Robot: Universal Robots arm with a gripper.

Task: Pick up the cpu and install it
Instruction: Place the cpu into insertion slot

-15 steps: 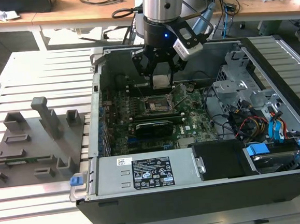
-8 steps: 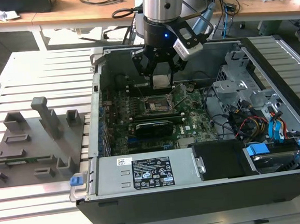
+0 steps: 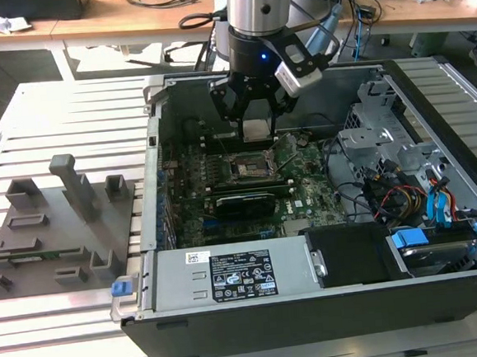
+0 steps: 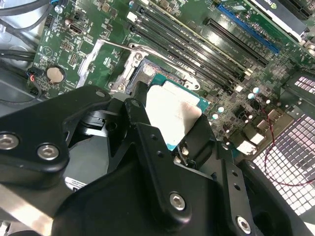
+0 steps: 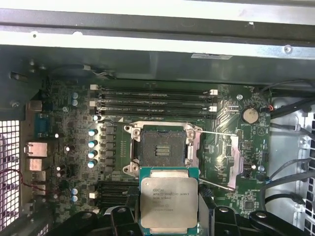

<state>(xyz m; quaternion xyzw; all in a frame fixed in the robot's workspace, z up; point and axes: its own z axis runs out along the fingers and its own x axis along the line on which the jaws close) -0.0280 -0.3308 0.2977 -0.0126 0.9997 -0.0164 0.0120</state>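
My gripper hangs over the open computer case, shut on the cpu, a small flat square chip with a shiny metal top. In the first wrist view the cpu sits level between the black fingers, just short of the open socket on the motherboard. The socket's metal bracket is swung open to one side. In the second wrist view the cpu shows pale between the fingers, above the socket.
The case stands open on a slatted metal table. A grey fixture tray with upright pegs lies at the exterior view's left. Memory slots, cables and a drive cage surround the socket. A silver-grey power supply fills the case front.
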